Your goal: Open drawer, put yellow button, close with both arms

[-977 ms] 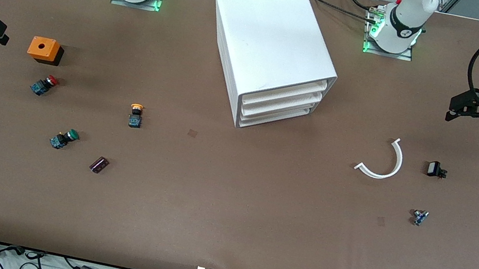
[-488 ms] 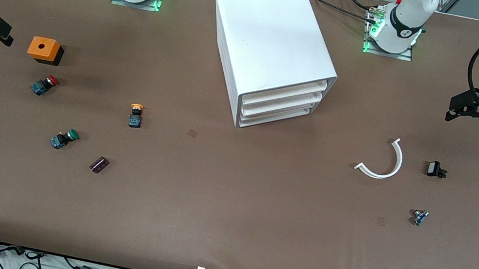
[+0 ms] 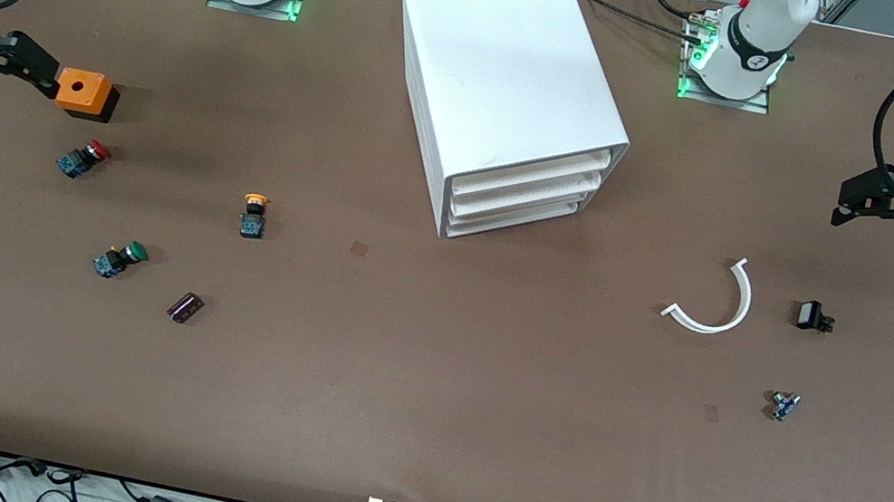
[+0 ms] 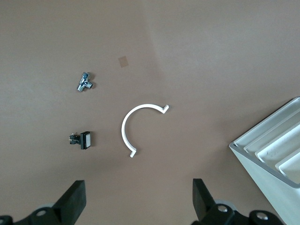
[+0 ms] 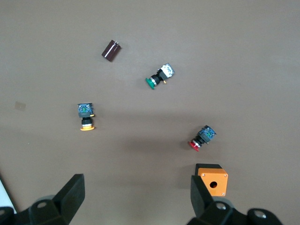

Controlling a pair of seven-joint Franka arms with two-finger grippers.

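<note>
Top drawer (image 3: 530, 176) shut; yellow button (image 3: 253, 215) lies on the table.

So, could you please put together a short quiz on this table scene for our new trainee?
1. True or false: the top drawer of the white cabinet is already pulled out.
2. Which button lies nearest the cabinet? A) red button B) yellow button C) green button
3. Fill in: the right end effector is up beside the orange ____.

Key
1. False: all three drawers sit flush in the cabinet.
2. B: the yellow button lies on the table toward the right arm's end, untouched.
3. Box. That end effector is open and holds nothing; the left end effector is also open, up over the left arm's end of the table.
</note>
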